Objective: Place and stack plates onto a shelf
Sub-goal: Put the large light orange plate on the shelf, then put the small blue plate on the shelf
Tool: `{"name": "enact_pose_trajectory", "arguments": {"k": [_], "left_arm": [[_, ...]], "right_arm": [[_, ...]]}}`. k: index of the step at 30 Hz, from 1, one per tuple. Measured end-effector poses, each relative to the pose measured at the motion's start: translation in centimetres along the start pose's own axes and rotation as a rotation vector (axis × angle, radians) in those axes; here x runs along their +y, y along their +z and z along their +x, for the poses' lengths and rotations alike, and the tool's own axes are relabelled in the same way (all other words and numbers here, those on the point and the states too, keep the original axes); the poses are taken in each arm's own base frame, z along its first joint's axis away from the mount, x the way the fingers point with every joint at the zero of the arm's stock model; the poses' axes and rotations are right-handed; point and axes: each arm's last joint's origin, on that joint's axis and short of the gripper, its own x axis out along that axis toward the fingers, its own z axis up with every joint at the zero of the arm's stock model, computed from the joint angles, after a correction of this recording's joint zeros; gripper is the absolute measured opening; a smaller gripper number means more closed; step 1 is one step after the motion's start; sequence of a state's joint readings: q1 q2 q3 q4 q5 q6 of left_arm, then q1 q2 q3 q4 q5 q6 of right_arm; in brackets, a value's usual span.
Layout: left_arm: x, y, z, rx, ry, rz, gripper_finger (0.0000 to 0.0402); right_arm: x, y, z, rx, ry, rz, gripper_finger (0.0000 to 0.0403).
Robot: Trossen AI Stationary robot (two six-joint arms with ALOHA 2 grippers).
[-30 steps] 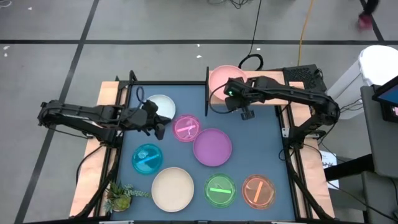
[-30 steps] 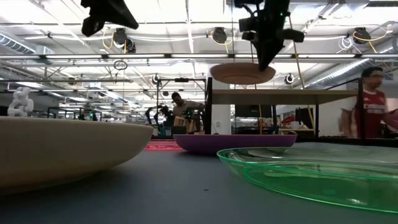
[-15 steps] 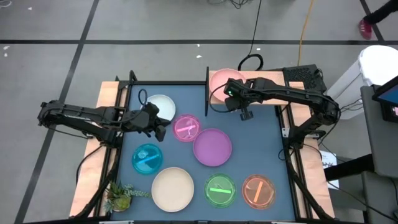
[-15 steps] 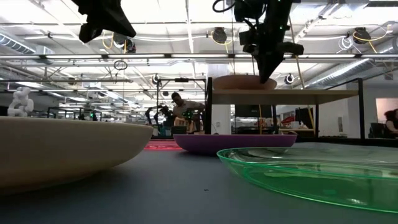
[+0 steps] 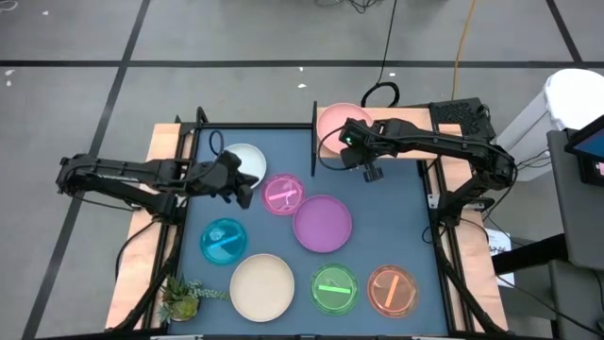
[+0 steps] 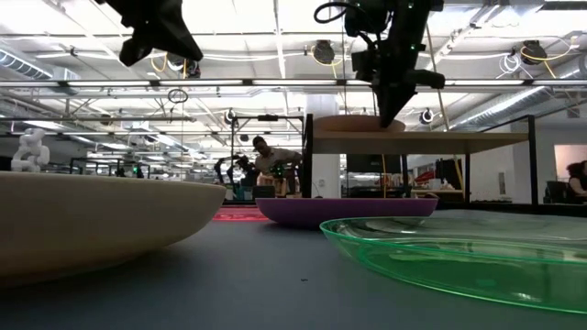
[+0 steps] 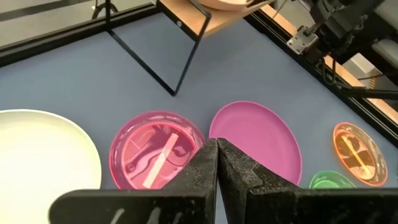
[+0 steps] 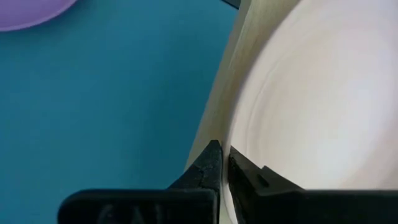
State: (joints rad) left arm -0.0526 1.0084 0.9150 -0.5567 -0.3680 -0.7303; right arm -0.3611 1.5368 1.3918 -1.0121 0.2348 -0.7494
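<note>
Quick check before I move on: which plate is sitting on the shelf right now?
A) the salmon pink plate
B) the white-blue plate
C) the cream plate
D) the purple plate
A: the high view shows the salmon pink plate lying on the shelf at the table's far edge, with the right gripper shut at its rim; the other large plates are down on the table mat.

Salmon pink plate [image 5: 332, 120] on light-wood shelf [image 5: 401, 120]; purple plate [image 5: 323, 223], cream plate [image 5: 262, 288], translucent green plate [image 5: 334, 289] on dark blue table [image 5: 396, 217].
</note>
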Motion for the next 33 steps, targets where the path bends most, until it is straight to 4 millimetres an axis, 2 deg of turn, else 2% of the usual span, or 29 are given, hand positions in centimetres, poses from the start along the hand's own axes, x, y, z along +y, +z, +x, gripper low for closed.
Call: {"name": "enact_pose_trajectory", "arguments": {"k": [17, 21, 29, 33], "left_arm": [[0.1, 0.1, 0.0, 0.000, 0.002, -0.021, 0.0015], [0.1, 0.1, 0.0, 0.004, 0.001, -0.046, 0.0015], [0.9, -0.7, 0.0, 0.077, 0.081, -0.132, 0.0015], [1.3, -1.2, -0.1, 0.122, 0.132, -0.176, 0.0015]], "right_arm": [[-0.5, 0.7, -0.5, -0.057, -0.096, 0.007, 0.0080], [0.0, 0.4, -2.0, -0.061, -0.149, 0.084, 0.0095], [1.1, -1.2, -6.9, -0.221, -0.204, 0.313, 0.0108], [1.5, -2.6, -9.1, -0.307, -0.220, 0.514, 0.0106]]}}
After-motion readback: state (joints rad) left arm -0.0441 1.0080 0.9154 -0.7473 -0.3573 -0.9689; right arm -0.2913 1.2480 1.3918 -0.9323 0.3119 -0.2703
